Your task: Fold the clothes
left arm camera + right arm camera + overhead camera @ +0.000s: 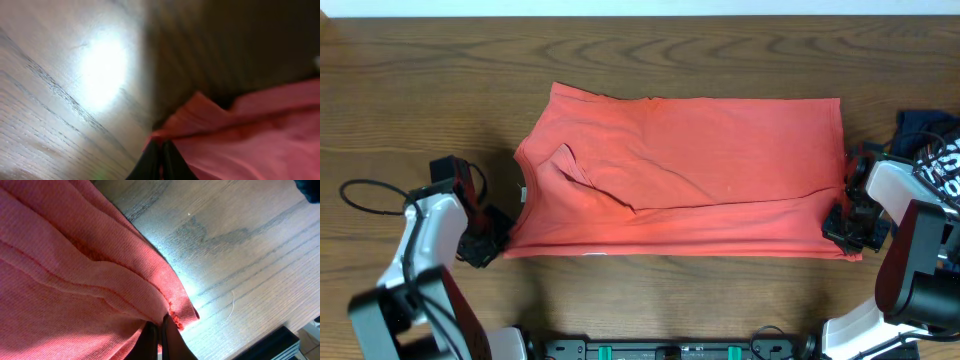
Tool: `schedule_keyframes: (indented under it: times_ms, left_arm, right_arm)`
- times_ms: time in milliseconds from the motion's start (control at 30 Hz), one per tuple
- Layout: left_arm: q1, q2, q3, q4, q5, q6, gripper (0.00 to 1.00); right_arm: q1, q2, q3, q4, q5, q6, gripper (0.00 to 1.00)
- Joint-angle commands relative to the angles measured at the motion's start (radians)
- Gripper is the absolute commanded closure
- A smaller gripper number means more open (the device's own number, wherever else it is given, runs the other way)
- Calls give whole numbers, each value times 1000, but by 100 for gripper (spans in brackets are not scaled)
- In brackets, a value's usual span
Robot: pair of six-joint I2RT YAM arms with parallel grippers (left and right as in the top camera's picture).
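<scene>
Closest to the lens on the left wrist view, the left claw (160, 157) has its dark fingers pressed together on a corner of the red-orange T-shirt (700, 170). The cloth bunches up right at the tips, so that's a firm pinch. From overhead, this is the near corner at the collar end, with bare wooden surface (420, 80) and a loose black cable (360, 195) off to its left.

Moving across, the shirt lies flat and sideways on the surface, neck opening to the left and hem to the right. Its long axis runs straight from one arm to the other. A sleeve is tucked in near the collar, and a crease runs lengthwise above the near edge. A pale speck sits at the neckline; it may be the neck tag, but it's too small to call.

Over on the right, the right claw (842, 228) mirrors its partner. Its fingers are clamped shut on the near hem corner, and the wrist view shows the stitched edge curling just past the tips. Beyond it at the surface's right edge sits a dark blue garment (930, 140), apart from the action.

So here's the key relation: each claw holds one end of the same near edge, each arm nearest its own corner. The whole body of the shirt stretches away from them toward the far side. My read is that the coming move is a release, both claws letting go of that edge. It hinges on both claws opening, so the edge stays lying on the surface.
</scene>
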Motion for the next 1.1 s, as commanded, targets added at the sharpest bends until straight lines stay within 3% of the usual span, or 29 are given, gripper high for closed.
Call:
schedule_keyframes:
  times_ms: [0,67,167,267,333,367,433,633,1067]
  left_arm:
    - [11,-102,-3,2,16,46,94]
    - [11,-161,-3,6,18,66,93]
    - [8,-251,0,19,19,97,83]
    - [8,-338,7,32,20,99,58]
    - [8,-386,14,48,43,99,48]
    - [8,-409,16,66,69,99,44]
    - [8,-440,18,107,126,99,38]
    - [-12,-442,57,216,296,107,36]
    - [-122,-360,149,219,237,122,37]
  right_arm:
    - [-18,-15,-21,8,-39,23,99]
    - [-18,-57,-8,4,-63,22,99]
    - [-18,-148,26,1,-108,8,99]
    - [-18,-246,68,-3,-147,8,96]
    - [-18,-304,94,1,-177,8,78]
    - [-18,-335,106,10,-198,8,59]
    - [-18,-387,119,33,-238,3,48]
    - [-18,-476,120,133,-341,-97,51]
    - [-18,-477,119,39,-318,-97,55]
